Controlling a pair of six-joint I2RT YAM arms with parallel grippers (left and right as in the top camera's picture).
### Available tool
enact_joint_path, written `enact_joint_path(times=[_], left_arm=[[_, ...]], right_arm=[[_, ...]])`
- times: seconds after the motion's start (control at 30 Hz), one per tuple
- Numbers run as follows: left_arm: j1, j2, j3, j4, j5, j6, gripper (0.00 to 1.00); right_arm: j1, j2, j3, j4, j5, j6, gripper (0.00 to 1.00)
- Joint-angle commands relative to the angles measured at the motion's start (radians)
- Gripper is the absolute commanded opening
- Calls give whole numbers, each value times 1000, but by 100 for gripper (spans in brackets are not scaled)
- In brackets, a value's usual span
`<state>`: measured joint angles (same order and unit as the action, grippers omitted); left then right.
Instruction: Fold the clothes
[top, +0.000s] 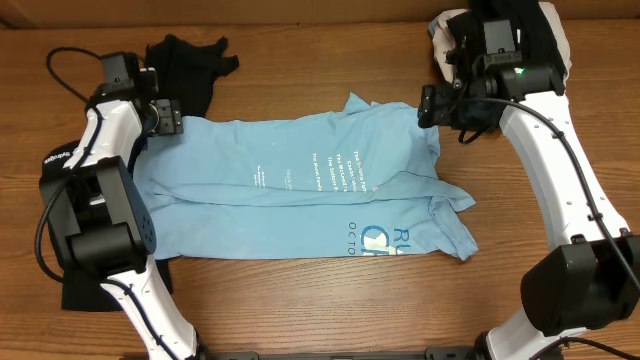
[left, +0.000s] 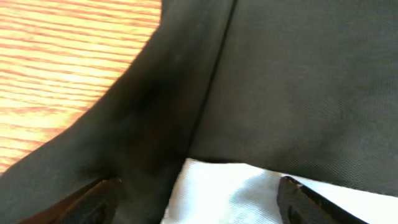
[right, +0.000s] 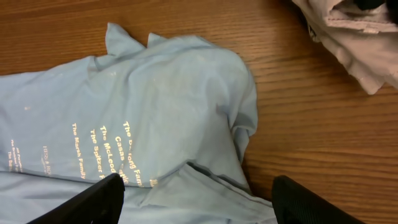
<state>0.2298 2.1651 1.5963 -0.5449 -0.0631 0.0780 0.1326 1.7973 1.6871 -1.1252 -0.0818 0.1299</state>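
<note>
Two ends of the shirt (top: 290, 185), spread mid-bench (top: 300, 310), are covered: left pincer (top: 166, 120) hangs wide and empty over its left edge by the black garment (top: 185, 65), right pincer (top: 430, 106) likewise over its far right corner, probably to pinch both for folding.

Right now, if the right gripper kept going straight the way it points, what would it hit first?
Most likely the light-blue T-shirt. The right gripper stands open and aimed at it, with nothing visible in between, though depth is hard to judge from the wrist view.
</note>
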Motion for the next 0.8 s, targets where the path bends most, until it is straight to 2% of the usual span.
enact_joint_path(times=[0.0,0.1,0.13,0.4,0.5,0.77], left_arm=[[1,14,9,12,12,16,74],[1,14,9,11,13,16,51],[1,14,9,7,12,16,47],[1,20,9,-1,12,15,50],[1,21,9,-1,12,15,31],[1,21,9,-5,12,12,27]], right_arm=[[-3,-16,15,9,-10,-3,79],[-3,-16,15,13,-10,-3,80],[-3,-16,15,12,-10,-3,79],[-3,-16,15,10,-10,-3,80],[-3,-16,15,8,-10,-3,80],[-3,-16,15,8,-10,-3,80]])
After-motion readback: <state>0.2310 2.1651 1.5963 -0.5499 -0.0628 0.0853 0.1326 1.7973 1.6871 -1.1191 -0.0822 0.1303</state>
